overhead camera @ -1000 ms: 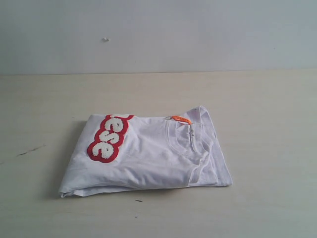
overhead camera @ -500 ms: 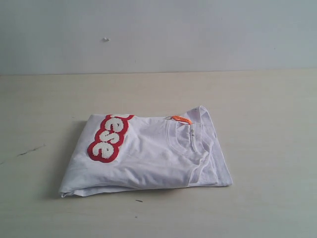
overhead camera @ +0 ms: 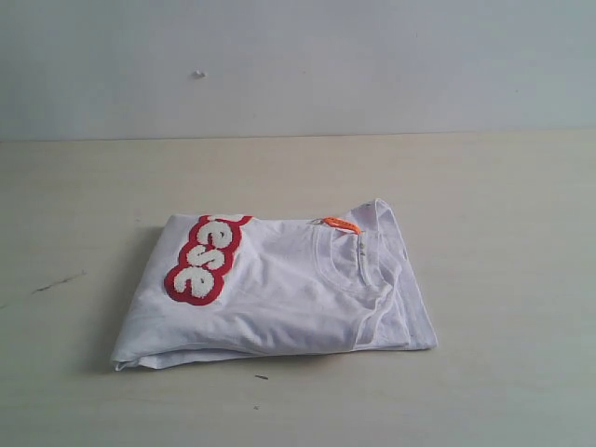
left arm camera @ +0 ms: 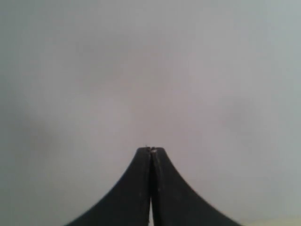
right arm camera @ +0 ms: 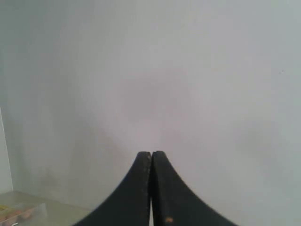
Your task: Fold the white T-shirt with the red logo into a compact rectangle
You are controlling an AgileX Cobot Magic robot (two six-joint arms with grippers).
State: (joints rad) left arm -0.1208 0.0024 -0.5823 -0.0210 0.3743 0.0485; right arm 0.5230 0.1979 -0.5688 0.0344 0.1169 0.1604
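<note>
Our left gripper [left arm camera: 150, 149] is clenched on nothing, its jaws pressed together in front of a plain pale wall [left arm camera: 141, 70]. Our right gripper [right arm camera: 151, 153] is clenched and empty in the same way. Neither of the 2 shows in the exterior view, so we judge both to be well apart from the white T-shirt [overhead camera: 279, 298]. The shirt lies on the bench [overhead camera: 503, 233], folded into a rough rectangle. The red logo [overhead camera: 205, 261] sits on top toward the shirt's left end and wraps over its far edge, while the collar [overhead camera: 349, 265] and orange neck tag [overhead camera: 341, 224] sit toward its right end. The fold looks close to finished, so we think the main risk is any further touch. A clenched gripper coming down would push rather than pinch, dragging the top layer off the stack. Pinching only 1 layer at the shirt's right end, where the edges sit stepped and uneven, could peel the fold open. The near-left corner looks slightly raised, and the thick logo bent over the far edge may spring that fold back.
</note>
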